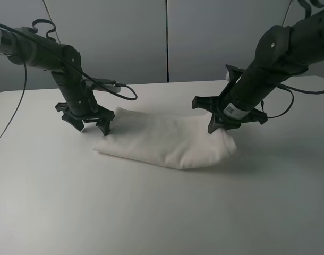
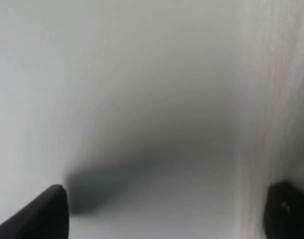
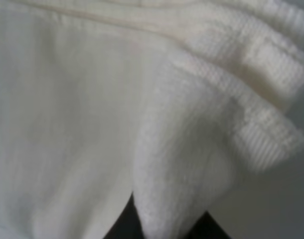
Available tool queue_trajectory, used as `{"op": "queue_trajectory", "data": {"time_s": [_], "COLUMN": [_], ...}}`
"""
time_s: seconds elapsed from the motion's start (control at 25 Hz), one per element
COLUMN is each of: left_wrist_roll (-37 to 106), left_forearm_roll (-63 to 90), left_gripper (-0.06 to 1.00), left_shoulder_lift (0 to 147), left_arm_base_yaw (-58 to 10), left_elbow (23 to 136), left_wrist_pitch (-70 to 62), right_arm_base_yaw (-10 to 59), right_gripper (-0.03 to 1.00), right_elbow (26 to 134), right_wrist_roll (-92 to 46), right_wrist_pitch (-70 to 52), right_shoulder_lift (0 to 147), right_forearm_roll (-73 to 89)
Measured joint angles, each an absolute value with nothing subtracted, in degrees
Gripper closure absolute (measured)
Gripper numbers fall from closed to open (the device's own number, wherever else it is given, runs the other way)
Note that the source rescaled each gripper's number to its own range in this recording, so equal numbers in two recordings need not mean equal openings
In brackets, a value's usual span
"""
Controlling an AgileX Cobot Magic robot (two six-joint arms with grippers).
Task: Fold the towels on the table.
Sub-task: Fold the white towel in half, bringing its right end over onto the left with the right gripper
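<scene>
Towel: the white terry towel (image 1: 167, 141) lies as a folded, elongated bundle at the middle of the high view. It runs from left of centre to right of centre, and its right end is rounded and slightly raised.
Table: the white table (image 1: 151, 212) fills the lower two thirds of the high view and carries the towel. Bare surface surrounds the cloth on every side.
Left gripper: the left gripper (image 1: 91, 127) stands at the towel's left end, in the left-centre of the high view, pointing down at the tabletop.
Left jaws: they are spread wide. In the left wrist view the two dark fingertips (image 2: 42, 214) sit far apart, with bare table (image 2: 117, 74) and a shadow between them. One tip is over the table, and the other is at the edge of the towel (image 2: 276, 99). Nothing is held.
Right gripper: the right gripper (image 1: 221, 126) is at the towel's right end, right of centre in the high view, with its tips down in the cloth.
Right jaws: they are closed on the cloth. In the right wrist view a thick fold of towel (image 3: 67, 124) runs down between the dark fingers (image 3: 122, 226) and is pinched there.
Woven band: a ribbed woven band (image 3: 271, 139) shows along the edge of the gripped fold.
Arms: both dark arms reach in from the upper corners of the high view, with cables trailing behind them.
</scene>
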State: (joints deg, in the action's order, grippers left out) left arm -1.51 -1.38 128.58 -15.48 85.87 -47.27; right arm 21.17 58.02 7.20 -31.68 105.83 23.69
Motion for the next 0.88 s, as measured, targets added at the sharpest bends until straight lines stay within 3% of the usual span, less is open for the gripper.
{"op": "queue_trajectory", "data": {"time_s": [0.44,0.88], "left_wrist_roll": [-1.29,-1.28], "left_forearm_roll": [-1.38,-1.38], "left_gripper": [-0.05,-0.05], "left_shoulder_lift": [128.58,128.58], "left_arm_base_yaw": [-15.48,-15.48], "left_elbow": [85.87,85.97], "left_wrist_pitch": [-47.27,-47.38], "right_arm_base_yaw": [27.24,32.63], "right_gripper": [0.93,0.93], "right_elbow": [62.45,72.59], "right_wrist_roll": [-3.71,-17.85], "right_wrist_pitch": [-26.67,-25.89], "right_shoulder_lift": [106.88,119.7], "right_forearm_roll": [42.84,64.02]}}
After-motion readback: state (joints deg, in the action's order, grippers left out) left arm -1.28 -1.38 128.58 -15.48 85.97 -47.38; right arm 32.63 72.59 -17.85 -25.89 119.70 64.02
